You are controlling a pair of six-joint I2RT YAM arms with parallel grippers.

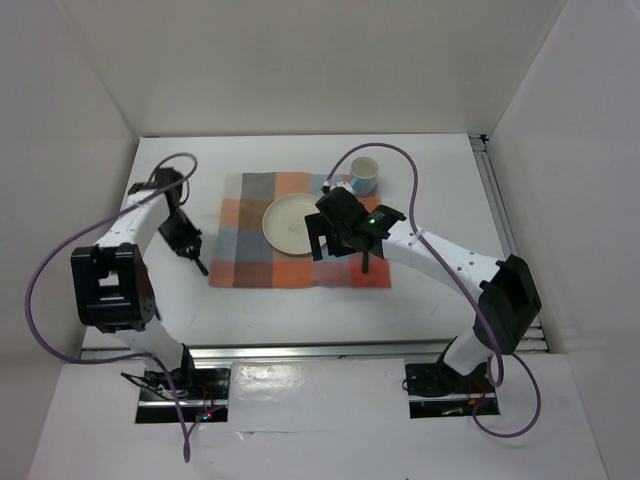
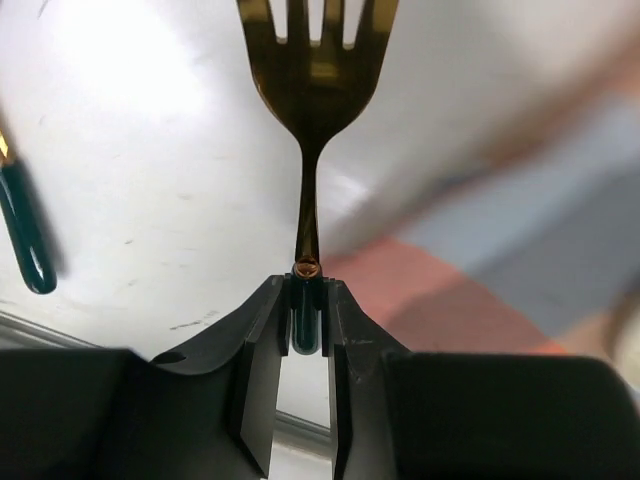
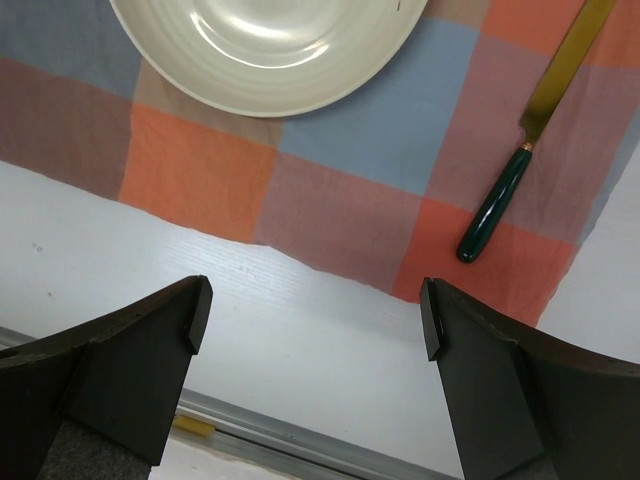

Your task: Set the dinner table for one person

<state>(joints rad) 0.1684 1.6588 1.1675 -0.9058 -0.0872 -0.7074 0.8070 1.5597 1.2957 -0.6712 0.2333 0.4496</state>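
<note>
Dinner table (image 1: 300,310): location to be logged? (Obs. 1)

Noted beneath the mat (image 1: 245,215), with white top exposed past every mat edge. (Obs. 2)

Items at the mat? (Obs. 1)

Plate (image 1: 297,222) recorded at mat centre. Knife (image 3: 530,150) laid on the mat right of it, green handle toward the mat's near edge. Cup (image 1: 363,175) seen at the mat's far right corner. (Obs. 2)

Pincers? (Obs. 1)

Left gripper (image 2: 307,290) found closed on the green handle of the fork (image 2: 315,70), just left of the mat, gold tines over bare table. The fork is lifted. Right gripper (image 3: 315,310) is spread wide open above the mat's near edge. (Obs. 2)
</note>
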